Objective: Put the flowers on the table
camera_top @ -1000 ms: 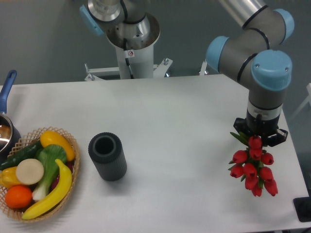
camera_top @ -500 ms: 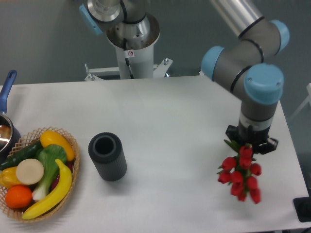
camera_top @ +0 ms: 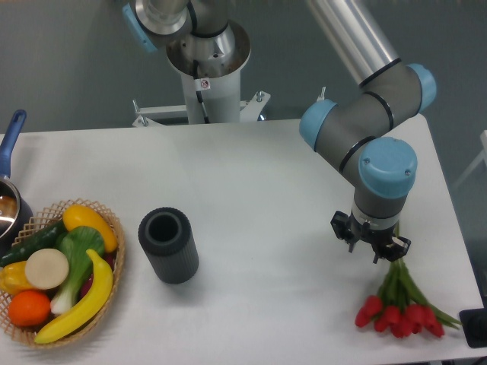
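The flowers, red tulip buds on green stems, lie flat on the white table near its front right corner. The buds point toward the front edge and the stems run up toward the gripper. My gripper points down just above the table, up and to the left of the stem ends. Its dark fingers look spread and hold nothing. The stem ends lie close beside its lower right edge.
A dark grey ribbed cylinder vase stands left of centre. A wicker basket of toy fruit and vegetables sits at the front left, with a blue-handled pot behind it. A dark object sits at the table's front right corner.
The gripper has moved left and down. The flowers, hanging bunched under it before, now lie stretched out on the table to its lower right.
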Tool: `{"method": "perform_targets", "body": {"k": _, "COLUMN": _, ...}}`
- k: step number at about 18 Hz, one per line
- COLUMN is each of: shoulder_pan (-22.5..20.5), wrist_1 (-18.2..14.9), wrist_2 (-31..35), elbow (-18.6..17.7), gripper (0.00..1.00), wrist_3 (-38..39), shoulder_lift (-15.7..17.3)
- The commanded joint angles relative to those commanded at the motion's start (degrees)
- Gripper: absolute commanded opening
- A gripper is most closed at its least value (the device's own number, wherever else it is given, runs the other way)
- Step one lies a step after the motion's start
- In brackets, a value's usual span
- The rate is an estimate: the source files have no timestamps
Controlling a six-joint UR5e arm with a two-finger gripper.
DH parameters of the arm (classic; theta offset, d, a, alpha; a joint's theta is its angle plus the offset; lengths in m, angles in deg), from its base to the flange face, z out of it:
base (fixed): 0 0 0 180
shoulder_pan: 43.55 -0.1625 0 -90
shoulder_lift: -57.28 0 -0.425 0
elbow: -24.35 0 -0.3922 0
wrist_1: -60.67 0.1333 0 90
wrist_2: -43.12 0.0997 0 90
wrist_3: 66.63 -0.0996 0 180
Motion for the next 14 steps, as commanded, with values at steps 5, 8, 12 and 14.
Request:
{"method": "perform_targets", "body": {"k": 5, "shoulder_pan": -2.64, "wrist_1": 2.11, "wrist_2": 0.26, "elbow": -2.29, "gripper": 1.00, "wrist_3": -0.17, "shoulder_lift": 2.11}}
{"method": "perform_targets", "body": {"k": 8, "shoulder_pan": -5.53, "wrist_1": 4.83, "wrist_2": -0.09, "elbow": -2.20, "gripper": 1.00, "wrist_3": -0.79, "shoulder_lift": 3.07}}
{"method": "perform_targets", "body": {"k": 12, "shoulder_pan": -8.44, "wrist_1": 5.37, "wrist_2": -4.83, "elbow": -1.68, "gripper": 1.00, "wrist_3": -3.60, "shoulder_lift": 3.34}}
{"method": "perform_targets", "body": {"k": 14, "shoulder_pan": -9.15, "wrist_1": 5.45, "wrist_2": -4.92, "elbow": -1.85, "gripper": 1.00, "wrist_3": -3.78, "shoulder_lift": 3.34}}
